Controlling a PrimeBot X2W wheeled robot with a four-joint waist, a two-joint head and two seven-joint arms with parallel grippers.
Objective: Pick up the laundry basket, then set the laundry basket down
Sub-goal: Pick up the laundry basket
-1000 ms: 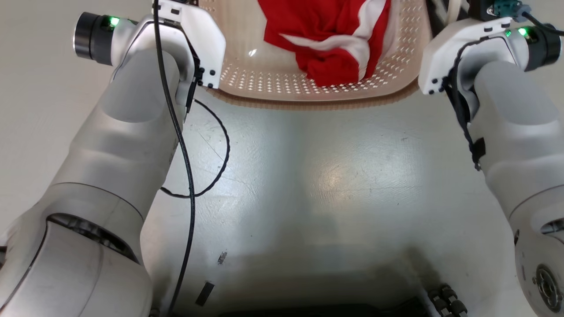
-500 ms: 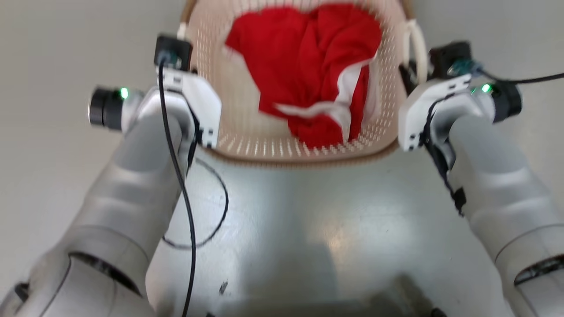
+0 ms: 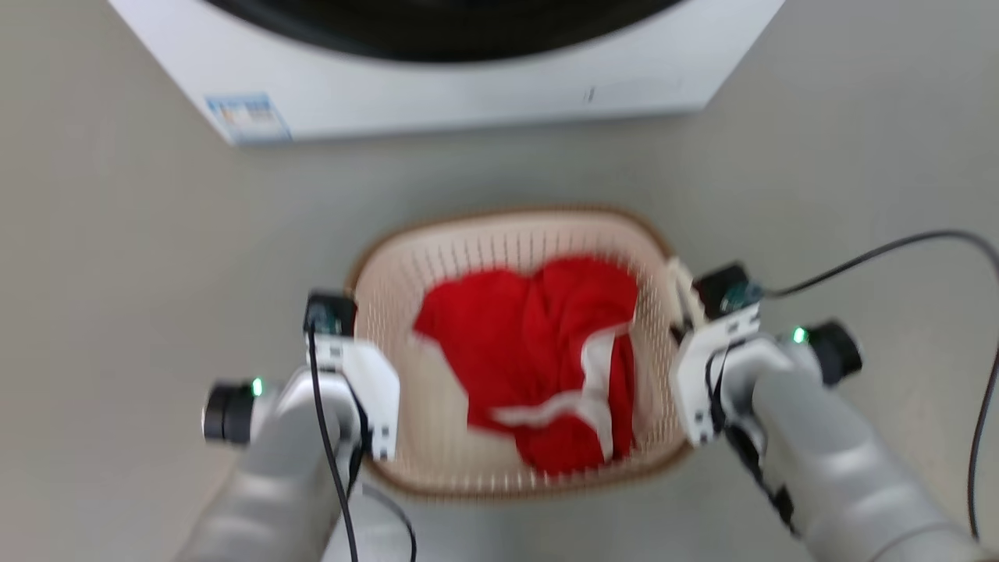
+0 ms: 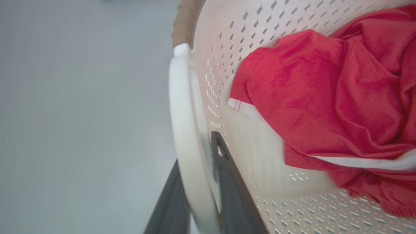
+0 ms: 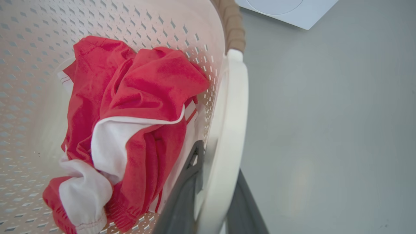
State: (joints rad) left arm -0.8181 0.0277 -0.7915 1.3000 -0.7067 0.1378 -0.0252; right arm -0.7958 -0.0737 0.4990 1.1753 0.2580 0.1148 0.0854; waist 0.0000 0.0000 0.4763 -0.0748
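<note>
The laundry basket (image 3: 507,222) is cream-white and perforated with a brown rim. It sits in the middle of the head view, between my left arm (image 3: 347,382) and right arm (image 3: 722,363). In the left wrist view my left gripper (image 4: 196,152) is shut on the basket's white loop handle (image 4: 180,113), one dark finger on each side. My right gripper (image 5: 217,159) is shut the same way on the other loop handle (image 5: 232,107). Whether the basket touches the floor I cannot tell.
A red and white garment (image 3: 538,351) lies crumpled inside the basket. A white washer (image 3: 437,86) stands just beyond the basket, its dark door opening at the top edge. Grey floor (image 3: 117,257) spreads on both sides. A black cable (image 3: 897,246) runs off to the right.
The whole head picture has shifted: the camera now looks further forward, so the full basket and the washer show. Both arms stay at the basket's sides.
</note>
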